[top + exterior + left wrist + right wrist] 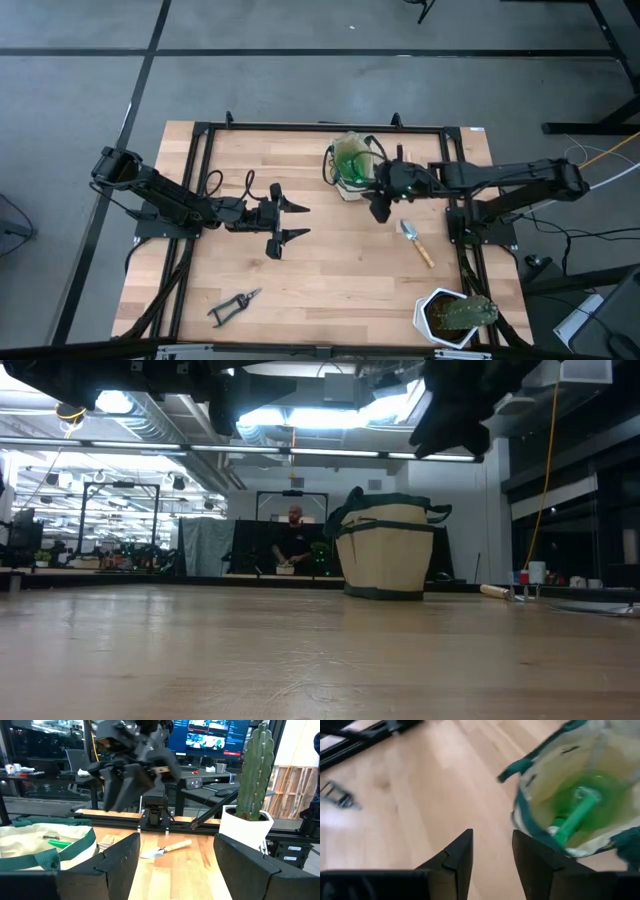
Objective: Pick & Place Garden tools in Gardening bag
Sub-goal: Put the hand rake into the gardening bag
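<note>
The gardening bag (350, 165) stands upright on its base at the table's far middle; it also shows in the low view (390, 550). The green spray bottle (580, 805) lies inside it. The trowel (417, 243) lies flat on the table to the right of the bag. The pruning shears (233, 305) lie flat near the front left. My right gripper (380, 208) hangs open and empty above the table just beside the bag's near right side. My left gripper (292, 223) is open and empty at the table's middle left, fingers pointing right.
A white pot with a cactus (455, 318) stands at the table's front right corner and shows in the left wrist view (250, 820). Bare wood lies between the two grippers and around the shears. A person shows in the room far behind the table (293, 545).
</note>
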Robot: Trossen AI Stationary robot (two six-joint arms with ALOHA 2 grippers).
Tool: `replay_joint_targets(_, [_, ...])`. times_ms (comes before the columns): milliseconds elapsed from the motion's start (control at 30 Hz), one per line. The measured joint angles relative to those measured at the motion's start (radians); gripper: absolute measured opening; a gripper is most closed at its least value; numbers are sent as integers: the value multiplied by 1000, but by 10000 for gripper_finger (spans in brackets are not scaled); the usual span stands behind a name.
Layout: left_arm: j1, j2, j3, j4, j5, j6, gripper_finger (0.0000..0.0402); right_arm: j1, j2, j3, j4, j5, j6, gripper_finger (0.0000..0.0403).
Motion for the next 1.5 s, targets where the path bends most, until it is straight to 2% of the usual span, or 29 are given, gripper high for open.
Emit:
replay_joint_targets(233, [0, 0, 0, 0, 2, 0, 251, 95, -51, 0, -32, -49, -38, 140])
replay_joint_targets(567, [0, 0, 0, 0, 2, 0, 251, 183, -91, 0, -91, -47, -68, 140])
replay_joint_targets(933, [0, 0, 0, 0, 2, 0, 251, 196, -88, 0, -96, -48, -79, 140])
replay_joint_targets(1133, [0, 0, 0, 0, 2, 0, 251, 196, -88, 0, -96, -100, -79, 140])
replay_joint_targets(1500, [0, 0, 0, 0, 2, 0, 251, 196, -88, 0, -96, -108, -79, 140])
